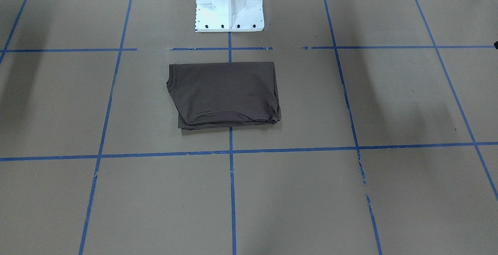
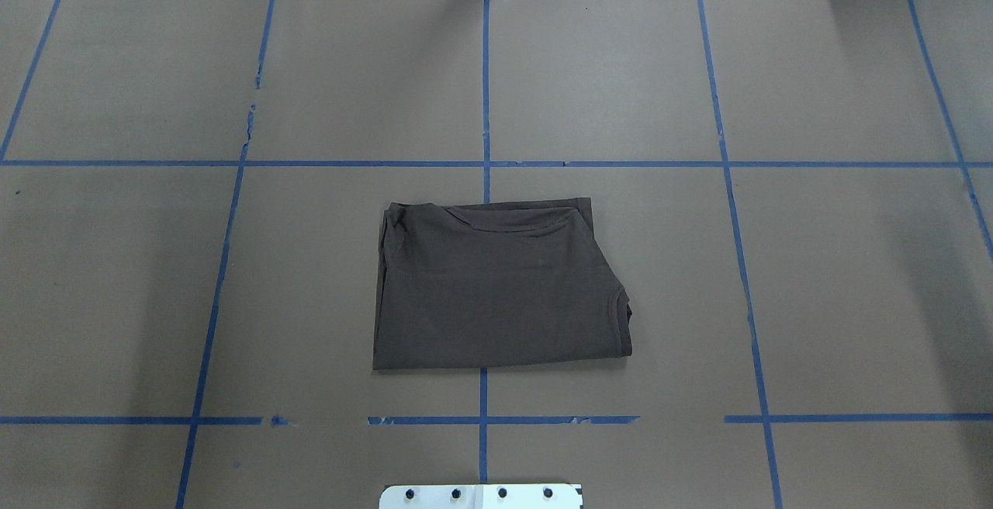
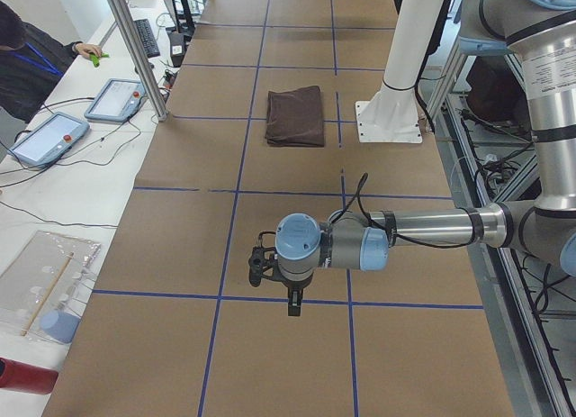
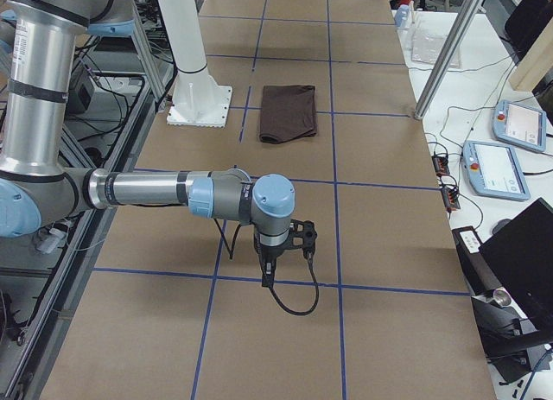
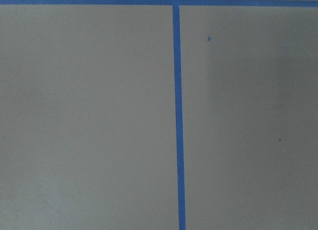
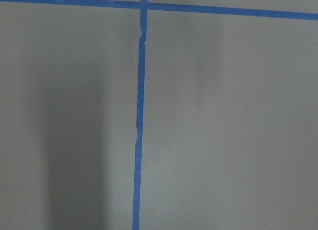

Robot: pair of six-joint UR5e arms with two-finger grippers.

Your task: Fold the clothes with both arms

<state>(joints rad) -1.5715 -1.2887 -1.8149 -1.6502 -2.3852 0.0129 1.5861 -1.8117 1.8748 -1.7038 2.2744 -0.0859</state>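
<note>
The dark brown T-shirt (image 1: pixel 223 93) lies folded into a flat rectangle on the brown paper table, just in front of the white pedestal. It also shows in the overhead view (image 2: pixel 496 288) and small in the side views (image 3: pixel 295 115) (image 4: pixel 288 112). The left arm's gripper (image 3: pixel 292 304) hangs above bare paper far from the shirt, seen only in the exterior left view. The right arm's gripper (image 4: pixel 266 275) hangs likewise at the other end, seen only in the exterior right view. I cannot tell whether either is open or shut. Both wrist views show only paper and blue tape.
The white pedestal base (image 1: pixel 229 4) stands behind the shirt. Blue tape lines (image 2: pixel 485 105) grid the table. A metal post (image 3: pixel 135 48), teach pendants (image 3: pixel 117 99) and an operator (image 3: pixel 27 61) are along the far table edge.
</note>
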